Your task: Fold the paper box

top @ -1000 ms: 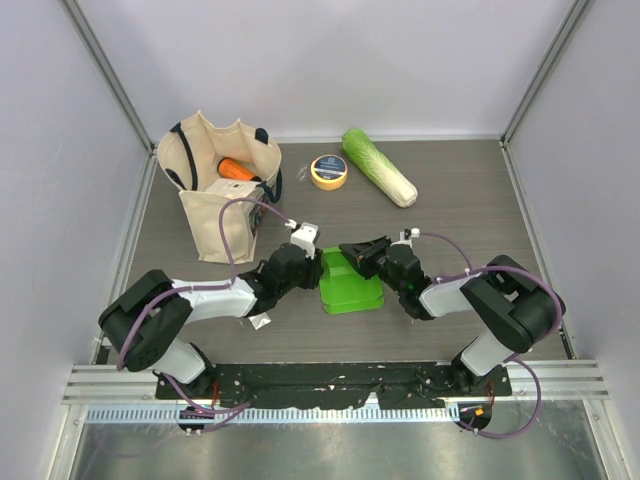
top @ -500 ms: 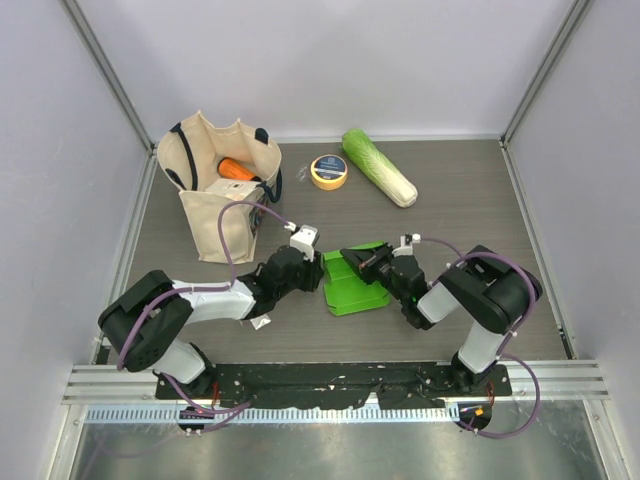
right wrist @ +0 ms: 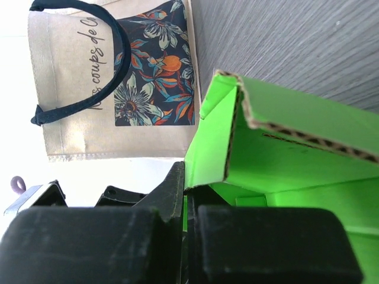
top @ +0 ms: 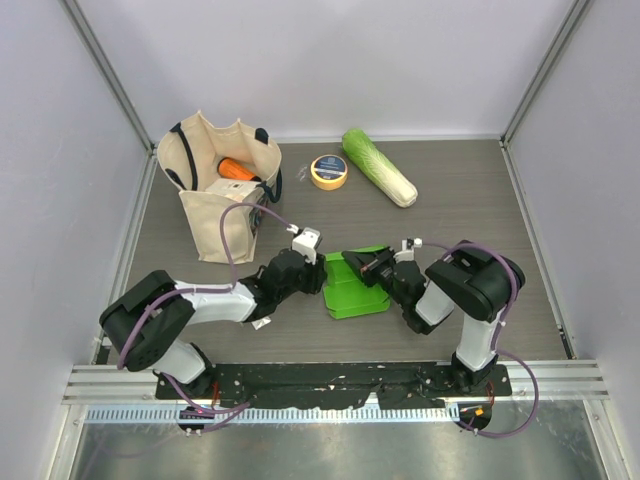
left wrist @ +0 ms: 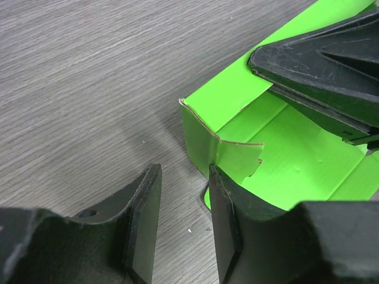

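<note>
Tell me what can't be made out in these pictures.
- Top view: far side of the paper box, hidden under the right tool.
- Top view: label on the tape roll, too small to read.
- Top view: lower contents of the tote bag, hidden by its walls.
- Left wrist view: the box's far end, cut off by the frame.

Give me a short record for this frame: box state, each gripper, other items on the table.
box: green paper box, partly folded, walls up, top open, on the table
left gripper: open, at a corner of the box, nothing between its jaws
right gripper: shut on a flap of the box
other items: tote bag, tape roll, cabbage, all farther back
</note>
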Controlling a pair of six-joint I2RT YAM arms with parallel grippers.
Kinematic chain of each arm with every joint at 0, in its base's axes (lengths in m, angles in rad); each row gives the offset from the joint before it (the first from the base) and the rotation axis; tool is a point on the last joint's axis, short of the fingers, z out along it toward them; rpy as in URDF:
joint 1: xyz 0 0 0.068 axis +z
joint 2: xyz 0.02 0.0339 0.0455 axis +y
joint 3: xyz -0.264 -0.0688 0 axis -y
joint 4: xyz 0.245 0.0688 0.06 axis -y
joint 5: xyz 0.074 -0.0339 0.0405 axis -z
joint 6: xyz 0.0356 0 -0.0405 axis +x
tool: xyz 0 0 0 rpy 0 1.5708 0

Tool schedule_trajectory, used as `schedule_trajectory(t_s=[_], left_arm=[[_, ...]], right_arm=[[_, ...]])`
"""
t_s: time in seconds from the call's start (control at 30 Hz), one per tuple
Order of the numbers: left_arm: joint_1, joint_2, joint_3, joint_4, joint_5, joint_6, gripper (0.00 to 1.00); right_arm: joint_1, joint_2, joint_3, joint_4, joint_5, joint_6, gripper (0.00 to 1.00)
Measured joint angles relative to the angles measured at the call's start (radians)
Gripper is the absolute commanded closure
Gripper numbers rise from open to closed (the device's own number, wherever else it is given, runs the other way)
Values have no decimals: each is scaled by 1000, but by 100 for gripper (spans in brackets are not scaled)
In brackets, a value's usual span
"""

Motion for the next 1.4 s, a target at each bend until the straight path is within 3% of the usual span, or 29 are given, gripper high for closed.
schedule_trajectory(t_s=[0.2,0.37,0.5,0.67,0.73,0.9,1.07,1.4], left_arm=[[-17,-3,-43,29,-4,-2,63],[-31,-5,-47,39,-13,-3,62],[-38,-40,-49,29,-28,-16,55],[-30,-147,-40,-60,-108,-55,43],[-14,-180,-29,-90,-120,-73,43],[108,-213,0,-129,-108,-139,53],[221,-236,-2,-153,-82,-199,57],[269,-173,-10,-72,47,-239,59]], right_arm=[[1,58,-29,38,6,5,98],[12,78,-52,31,6,-6,96],[14,45,-46,3,-1,-8,96],[10,-106,21,-105,-5,-38,96],[-1,-155,68,-158,-10,-52,96],[-57,-168,182,-242,-49,-73,98],[-101,-61,218,-217,-101,-85,99],[-105,93,210,-79,-172,-162,99]])
